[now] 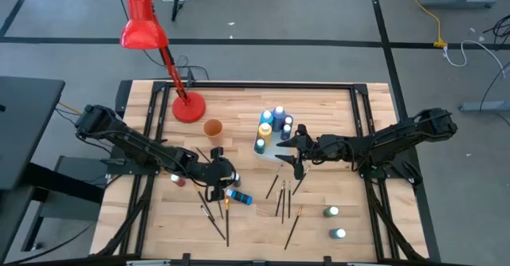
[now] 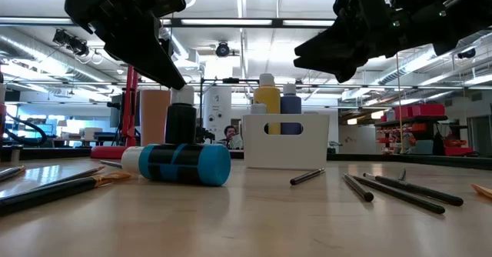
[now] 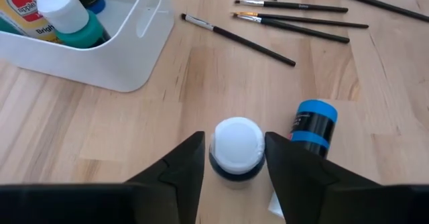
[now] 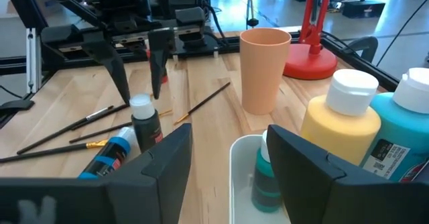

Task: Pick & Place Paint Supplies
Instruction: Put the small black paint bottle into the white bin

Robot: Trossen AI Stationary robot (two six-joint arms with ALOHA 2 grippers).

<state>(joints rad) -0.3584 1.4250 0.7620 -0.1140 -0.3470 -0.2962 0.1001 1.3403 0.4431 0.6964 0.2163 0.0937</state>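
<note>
A dark paint bottle with a white cap [image 3: 236,150] stands upright on the wooden table. My left gripper [image 3: 234,162] is open, with one finger on each side of that cap, and touches nothing that I can see. A blue bottle [image 3: 314,123] lies on its side just beside it. My right gripper [image 4: 231,163] is open and empty. It hovers above the near right corner of the white bin [image 1: 280,144], which holds yellow, blue and green bottles [image 4: 338,120]. Several thin brushes [image 1: 283,198] lie flat on the table.
An orange cup [image 1: 213,128] and the red desk lamp's base [image 1: 188,107] stand toward the far left of the table. A green and a blue bottle stand near the right near corner. A red-brown bottle [image 1: 177,180] sits under my left arm. More brushes [image 1: 215,214] lie by the near edge.
</note>
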